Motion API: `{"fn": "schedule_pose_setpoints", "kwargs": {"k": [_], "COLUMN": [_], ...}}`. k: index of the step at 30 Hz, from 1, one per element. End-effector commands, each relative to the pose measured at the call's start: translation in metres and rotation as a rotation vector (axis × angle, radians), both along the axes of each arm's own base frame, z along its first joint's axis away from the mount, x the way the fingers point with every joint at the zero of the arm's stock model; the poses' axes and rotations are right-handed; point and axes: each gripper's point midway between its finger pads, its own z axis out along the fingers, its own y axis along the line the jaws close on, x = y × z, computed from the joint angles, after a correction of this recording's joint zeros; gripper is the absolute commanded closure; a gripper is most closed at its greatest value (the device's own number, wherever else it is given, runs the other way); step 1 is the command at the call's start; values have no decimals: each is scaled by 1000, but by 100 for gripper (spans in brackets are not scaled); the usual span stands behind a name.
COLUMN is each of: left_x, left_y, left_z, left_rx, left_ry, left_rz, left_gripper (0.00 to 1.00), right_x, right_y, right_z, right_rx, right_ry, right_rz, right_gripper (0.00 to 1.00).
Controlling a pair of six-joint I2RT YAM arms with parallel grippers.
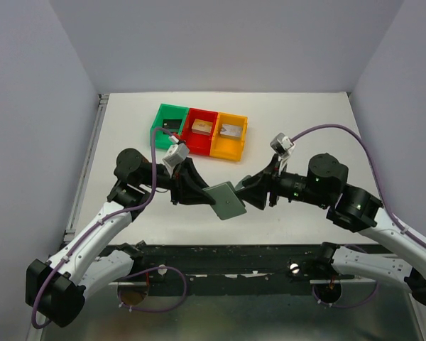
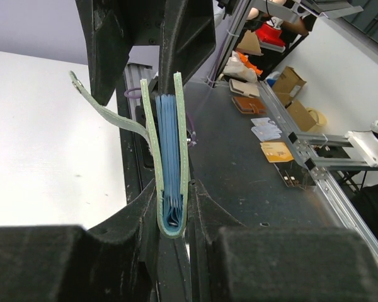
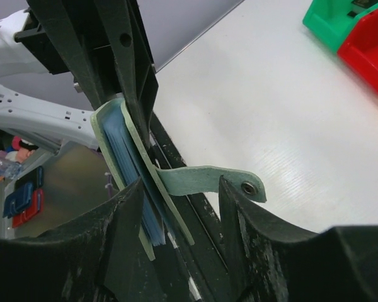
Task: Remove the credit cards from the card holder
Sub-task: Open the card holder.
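card holder (image 1: 227,201) clamped in left gripper (image 2: 173,217); right gripper (image 3: 179,189) wide, straddling its edge

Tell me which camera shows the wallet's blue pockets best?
The left wrist camera: it looks edge-on into the wallet at the stacked blue pockets. The right wrist camera shows them partly; the top camera shows only the outside cover.

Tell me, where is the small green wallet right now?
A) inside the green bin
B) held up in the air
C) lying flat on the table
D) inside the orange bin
B: the left fingers clamp the card holder by its fold in mid-air.
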Motion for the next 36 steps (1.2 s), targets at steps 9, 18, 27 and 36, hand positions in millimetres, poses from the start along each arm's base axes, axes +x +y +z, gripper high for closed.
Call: {"fn": "schedule_pose_setpoints", "kwargs": {"k": [9,18,27,36], "left_x": [-8,-7,-5,20], "left_y": [4,3,1,-3], "left_z": [12,18,25,11], "left_rx": [-49,-79,-105,-62], "left_ry": [-100,-102,-87,-32], "left_rz": [-27,-32,-39,126], "left_gripper": [100,100,100,70], "right_x": [-16,-21,-23,-11], "right_y": [30,44,51,27], "right_z": [7,1,-7,1], "right_rx": [67,67,49,9], "right_ry": [55,99,136,88], "right_rz": [164,230,259,134], "right_gripper": [39,58,83,100]}}
